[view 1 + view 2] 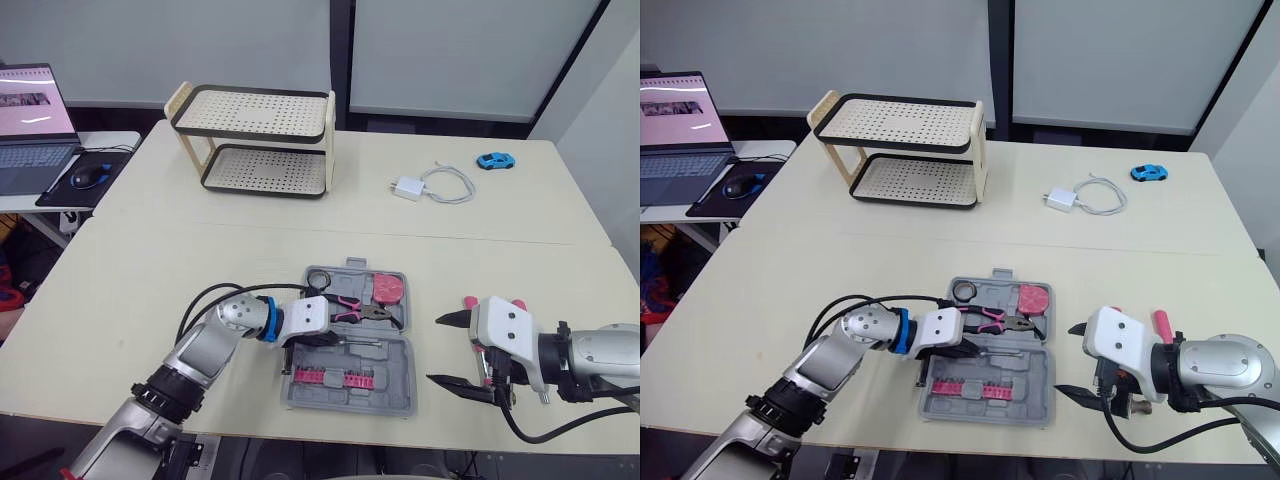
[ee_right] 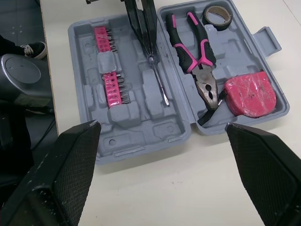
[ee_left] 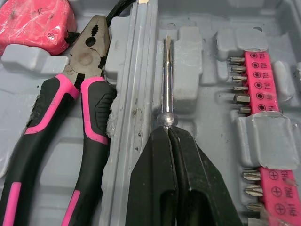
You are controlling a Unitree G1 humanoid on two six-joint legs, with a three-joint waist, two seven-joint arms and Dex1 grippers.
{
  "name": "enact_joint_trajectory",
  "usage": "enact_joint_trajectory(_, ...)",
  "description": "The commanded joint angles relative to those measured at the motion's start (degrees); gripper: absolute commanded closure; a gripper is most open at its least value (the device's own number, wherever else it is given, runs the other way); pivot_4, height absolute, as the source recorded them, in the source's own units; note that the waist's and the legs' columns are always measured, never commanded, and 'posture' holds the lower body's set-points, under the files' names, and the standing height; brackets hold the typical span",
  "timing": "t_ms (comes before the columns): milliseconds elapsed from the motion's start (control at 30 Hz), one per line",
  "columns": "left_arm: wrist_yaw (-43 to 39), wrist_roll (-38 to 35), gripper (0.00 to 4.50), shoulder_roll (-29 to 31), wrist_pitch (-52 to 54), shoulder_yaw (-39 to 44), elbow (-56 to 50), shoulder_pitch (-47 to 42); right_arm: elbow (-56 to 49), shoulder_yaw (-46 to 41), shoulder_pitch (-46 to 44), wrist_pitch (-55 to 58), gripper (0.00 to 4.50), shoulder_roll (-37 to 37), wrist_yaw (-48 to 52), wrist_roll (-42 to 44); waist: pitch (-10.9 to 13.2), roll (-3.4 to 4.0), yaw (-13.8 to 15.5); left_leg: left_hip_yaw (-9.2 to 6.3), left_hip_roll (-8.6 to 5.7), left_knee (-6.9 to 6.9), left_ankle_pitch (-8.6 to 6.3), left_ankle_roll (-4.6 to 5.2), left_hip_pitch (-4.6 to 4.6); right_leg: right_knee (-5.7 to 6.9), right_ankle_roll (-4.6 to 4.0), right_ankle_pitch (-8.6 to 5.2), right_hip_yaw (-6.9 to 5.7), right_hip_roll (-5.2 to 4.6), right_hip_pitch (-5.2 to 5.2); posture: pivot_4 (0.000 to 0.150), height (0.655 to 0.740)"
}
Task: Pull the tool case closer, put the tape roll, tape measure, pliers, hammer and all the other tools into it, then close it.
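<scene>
The grey tool case [image 1: 395, 396] lies open near the table's front edge. Its far half holds a black tape roll [image 1: 318, 278], pink-handled pliers [image 1: 362, 311] and a pink tape measure [image 1: 389, 289]. Pink bit strips [image 1: 335, 377] sit in the near half. My left gripper [image 1: 308, 342] is inside the case, shut just over the clear handle of a slim screwdriver [image 3: 167, 70] that lies in its slot. To the right of the case, my right gripper [image 1: 437, 350] hovers wide open and empty. A pink tool handle [image 1: 1158, 325] pokes out behind it, mostly hidden.
A two-tier perforated rack [image 1: 255, 140] stands at the back left. A white charger with cable [image 1: 408, 188] and a blue toy car [image 1: 495, 160] lie at the back right. A laptop [image 1: 30, 120] and a mouse [image 1: 85, 178] sit on a side table at the left.
</scene>
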Motion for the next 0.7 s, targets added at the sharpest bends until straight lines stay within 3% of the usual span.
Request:
enact_joint_trajectory(33,0.8,1.4,4.48,-0.2,-1.3,-0.9,1.1,0.4,-2.1,-0.9,-0.4,0.1,0.00,-0.4,-0.1,0.8,0.0,0.01,0.0,0.00,0.00,0.00,0.00,0.00,0.00,0.00,0.00,0.00,0.00,0.00,0.01,0.150,0.7350)
enact_joint_trajectory(233,0.9,-0.1,4.48,0.3,-0.2,0.3,-0.8,2.0,-2.3,-1.4,-0.3,0.1,0.00,-0.3,0.0,0.8,-0.1,0.10,0.0,-0.01,0.00,0.00,0.00,0.00,0.03,0.01,0.01,0.00,0.00,0.00,0.04,0.150,0.7350)
enact_joint_trajectory(467,-2.8,-7.6,4.48,5.0,3.1,6.4,-8.2,4.3,-2.3,-4.5,-0.6,0.0,0.00,1.7,-0.5,2.9,-0.1,0.10,0.0,-0.04,0.02,-0.02,0.00,0.00,-0.02,0.02,0.00,0.00,-0.03,0.01,-0.03,0.150,0.7350)
enact_joint_trajectory(567,-5.4,-14.3,4.48,8.9,4.6,13.0,-11.3,5.9,-2.2,-9.8,0.6,0.1,0.00,3.4,-1.3,4.4,0.0,0.11,0.0,-0.07,0.02,-0.01,0.00,0.00,-0.06,0.01,0.00,0.00,-0.05,0.00,-0.04,0.150,0.7350)
enact_joint_trajectory(700,-4.6,-20.8,4.48,13.5,6.8,24.1,-12.1,10.4,-0.8,-22.1,9.9,-2.8,0.00,5.9,0.1,0.5,-0.1,0.13,0.0,-0.13,0.02,-0.04,0.00,0.00,-0.12,0.01,-0.01,0.01,-0.12,-0.01,-0.07,0.150,0.7350)
